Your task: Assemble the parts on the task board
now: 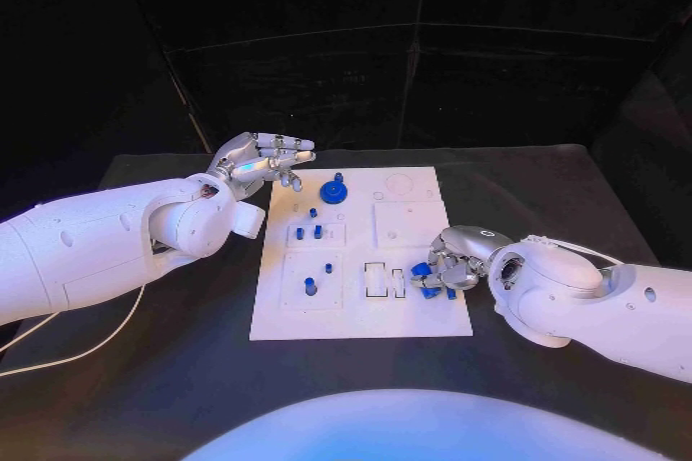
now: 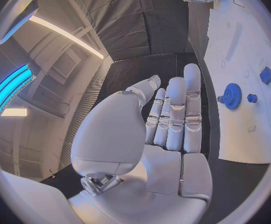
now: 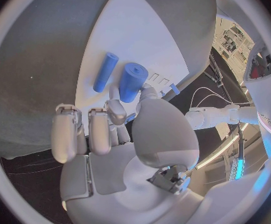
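The white task board [image 1: 361, 316] lies mid-table. My left hand [image 1: 261, 162] hovers over its far left corner with fingers stretched out and close together, holding nothing; its flat palm [image 2: 166, 149] faces the wrist camera. Just right of it a blue gear [image 1: 335, 190] [image 2: 231, 95] stands on the board. Small blue pegs [image 1: 309, 232] stand in the left-hand recesses. My right hand [image 1: 450, 265] hovers at the board's right edge, fingers curled. Its thumb and a finger pinch a thick blue cylinder [image 3: 133, 81]. A slimmer blue rod [image 3: 105, 72] lies beside it on the board.
A rounded blue piece [image 1: 310, 287] sits in the near-left recess, and two open rectangular slots [image 1: 385, 280] lie just left of my right hand. Black table [image 1: 173, 381] surrounds the board. A white cable [image 1: 87, 341] trails under my left arm.
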### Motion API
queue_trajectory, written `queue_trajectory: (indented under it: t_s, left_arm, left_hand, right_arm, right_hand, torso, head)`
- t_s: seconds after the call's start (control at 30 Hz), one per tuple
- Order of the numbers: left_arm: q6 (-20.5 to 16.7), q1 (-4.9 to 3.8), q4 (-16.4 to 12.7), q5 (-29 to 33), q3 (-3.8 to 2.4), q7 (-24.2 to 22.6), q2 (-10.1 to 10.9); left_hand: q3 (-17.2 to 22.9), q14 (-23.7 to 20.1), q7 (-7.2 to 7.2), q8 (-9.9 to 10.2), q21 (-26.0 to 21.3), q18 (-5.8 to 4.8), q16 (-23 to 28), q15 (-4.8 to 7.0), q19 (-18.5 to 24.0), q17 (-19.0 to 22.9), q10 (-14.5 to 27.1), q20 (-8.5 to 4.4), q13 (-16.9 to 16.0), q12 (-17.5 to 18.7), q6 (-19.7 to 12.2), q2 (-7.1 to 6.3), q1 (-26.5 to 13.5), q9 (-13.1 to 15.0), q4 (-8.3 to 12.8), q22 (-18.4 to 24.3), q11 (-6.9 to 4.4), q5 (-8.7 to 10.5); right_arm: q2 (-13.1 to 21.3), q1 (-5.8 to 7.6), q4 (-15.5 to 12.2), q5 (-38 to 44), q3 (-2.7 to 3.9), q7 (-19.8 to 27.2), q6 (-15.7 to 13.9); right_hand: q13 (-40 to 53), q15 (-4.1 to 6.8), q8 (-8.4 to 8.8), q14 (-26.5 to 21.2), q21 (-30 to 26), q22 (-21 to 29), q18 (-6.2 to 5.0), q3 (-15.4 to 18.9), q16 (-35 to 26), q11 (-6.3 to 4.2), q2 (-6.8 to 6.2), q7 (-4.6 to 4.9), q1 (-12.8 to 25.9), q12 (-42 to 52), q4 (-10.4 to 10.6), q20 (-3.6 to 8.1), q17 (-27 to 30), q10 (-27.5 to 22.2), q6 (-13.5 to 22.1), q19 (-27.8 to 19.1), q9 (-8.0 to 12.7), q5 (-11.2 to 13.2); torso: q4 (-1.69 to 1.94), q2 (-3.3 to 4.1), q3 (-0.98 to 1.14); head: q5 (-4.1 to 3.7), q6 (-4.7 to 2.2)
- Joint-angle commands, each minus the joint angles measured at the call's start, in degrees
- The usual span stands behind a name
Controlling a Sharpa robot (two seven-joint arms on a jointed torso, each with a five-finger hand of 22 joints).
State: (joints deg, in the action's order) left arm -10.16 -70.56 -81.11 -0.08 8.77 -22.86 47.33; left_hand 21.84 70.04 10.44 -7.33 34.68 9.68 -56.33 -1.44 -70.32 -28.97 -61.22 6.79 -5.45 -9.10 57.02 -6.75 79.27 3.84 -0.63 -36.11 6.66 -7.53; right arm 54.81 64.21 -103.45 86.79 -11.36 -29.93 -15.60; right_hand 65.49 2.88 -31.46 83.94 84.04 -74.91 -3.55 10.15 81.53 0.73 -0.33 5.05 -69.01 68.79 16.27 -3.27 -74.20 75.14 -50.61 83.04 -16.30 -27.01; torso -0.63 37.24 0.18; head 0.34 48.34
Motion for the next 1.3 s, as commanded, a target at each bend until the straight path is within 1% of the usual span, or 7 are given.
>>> queue_trajectory:
  t_s: [0.03,0.13,0.23,0.43,0.6,0.77,1.3]
  left_arm:
    - [1.14,-0.08,-0.07,0.14,0.0,0.22,0.01]
    - [1.2,-0.08,-0.06,0.14,0.06,0.26,0.03]
    - [1.19,-0.08,-0.06,0.14,0.12,0.32,0.05]
    - [1.22,-0.07,-0.05,0.14,0.29,0.42,0.1]
    - [1.26,-0.07,-0.08,0.14,0.38,0.43,0.12]
    - [1.27,-0.07,-0.1,0.14,0.42,0.42,0.16]
    - [1.31,-0.07,-0.28,0.14,0.43,0.43,0.34]
  left_hand:
    - [-0.42,-0.39,-0.04,-0.14,-0.29,0.76,0.28,0.13,0.14,0.09,0.19,-0.03,0.06,-0.36,-0.23,0.4,-0.1,0.03,0.05,0.05,-0.11,-0.03]
    - [-0.42,-0.39,-0.04,-0.14,-0.29,0.76,0.28,0.13,0.14,0.09,0.19,-0.03,0.06,-0.36,-0.23,0.4,-0.1,0.03,0.05,0.05,-0.11,-0.03]
    - [-0.49,-0.43,-0.04,-0.14,-0.32,0.75,0.27,0.11,0.16,0.11,0.31,-0.02,0.08,-0.38,-0.26,0.39,-0.17,0.02,0.02,0.07,-0.09,-0.03]
    - [-0.53,-0.44,-0.05,-0.13,-0.33,0.75,0.26,0.11,0.17,0.12,0.41,-0.01,0.1,-0.37,-0.3,0.37,-0.17,0.01,0.03,0.07,-0.08,-0.03]
    - [-0.53,-0.44,-0.05,-0.13,-0.33,0.75,0.26,0.11,0.17,0.12,0.41,-0.01,0.1,-0.37,-0.3,0.37,-0.17,0.01,0.03,0.07,-0.08,-0.03]
    - [-0.53,-0.44,-0.05,-0.13,-0.33,0.75,0.26,0.11,0.17,0.12,0.41,-0.01,0.1,-0.37,-0.3,0.37,-0.17,0.01,0.03,0.07,-0.08,-0.03]
    - [-0.53,-0.44,-0.05,-0.13,-0.33,0.75,0.26,0.11,0.17,0.12,0.41,-0.01,0.1,-0.37,-0.3,0.37,-0.17,0.01,0.03,0.07,-0.08,-0.03]
  right_arm:
    - [-0.25,-0.36,0.22,-0.09,-0.29,-1.16,1.85]
    - [-0.4,-0.47,0.06,-0.46,-0.28,-1.02,1.02]
    - [-0.33,-0.52,-0.23,-0.99,-0.28,-1.07,-0.81]
    - [0.38,-0.55,-1.4,-3.8,-0.26,-1.16,-5.58]
    - [0.91,-0.54,-2.54,-5.85,-0.24,-0.58,-9.3]
    - [1.16,-0.53,-3.53,-7.28,-0.22,0.17,-12.05]
    - [-1.14,-0.53,-3.78,-9.33,-0.21,1.27,-13.64]
  right_hand:
    - [0.12,0.35,-0.42,3.14,0.22,-4.62,1.02,0.07,0.16,-0.1,0.28,-0.01,-1.29,-0.14,-0.36,0.07,-0.09,0.36,0.34,0.26,-0.01,-0.97]
    - [0.29,0.37,-0.53,3.13,0.22,-4.63,1.02,0.05,0.15,-0.13,0.33,-0.05,-1.74,-0.08,-0.47,0.08,-0.1,0.48,0.24,0.26,-0.04,-1.32]
    - [0.65,0.44,-0.67,3.21,0.38,-4.93,1.08,0.09,0.33,-0.22,0.56,-0.14,-2.11,0.09,-0.33,0.12,-0.47,0.8,-0.04,0.45,-0.05,-2.73]
    - [1.21,0.46,-0.71,3.31,0.51,-5.17,1.14,0.2,0.62,-0.25,0.55,-0.17,-2.06,0.56,-0.23,0.14,-0.99,1.19,-0.16,0.6,-0.05,-2.81]
    - [1.64,0.51,-0.79,3.38,0.61,-5.34,1.17,0.32,0.77,-0.32,0.67,-0.27,-1.97,0.91,-0.04,0.17,-1.25,1.56,-0.43,0.72,-0.06,-3.05]
    - [2.07,0.58,-0.85,3.44,0.71,-5.5,1.21,0.38,0.9,-0.41,0.81,-0.36,-2.01,1.23,0.04,0.23,-1.47,1.9,-0.67,0.83,-0.06,-3.47]
    - [2.45,0.65,-0.89,3.49,0.77,-5.6,1.23,0.63,1.02,-0.48,0.93,-0.44,-1.68,1.49,0.24,0.3,-1.67,2.21,-0.96,0.89,-0.05,-3.66]
  torso:
    - [-0.03,-0.02,0.02]
    - [-0.09,0.0,0.02]
    - [-0.11,0.01,0.02]
    - [-0.02,0.01,0.01]
    - [0.08,0.08,-0.07]
    - [-0.05,0.11,-0.01]
    - [-0.01,0.16,-0.01]
  head:
    - [-0.05,-0.11]
    - [0.07,-0.21]
    - [0.13,-0.23]
    - [0.1,-0.4]
    - [0.06,-0.56]
    - [0.23,-0.59]
    - [0.56,-0.25]
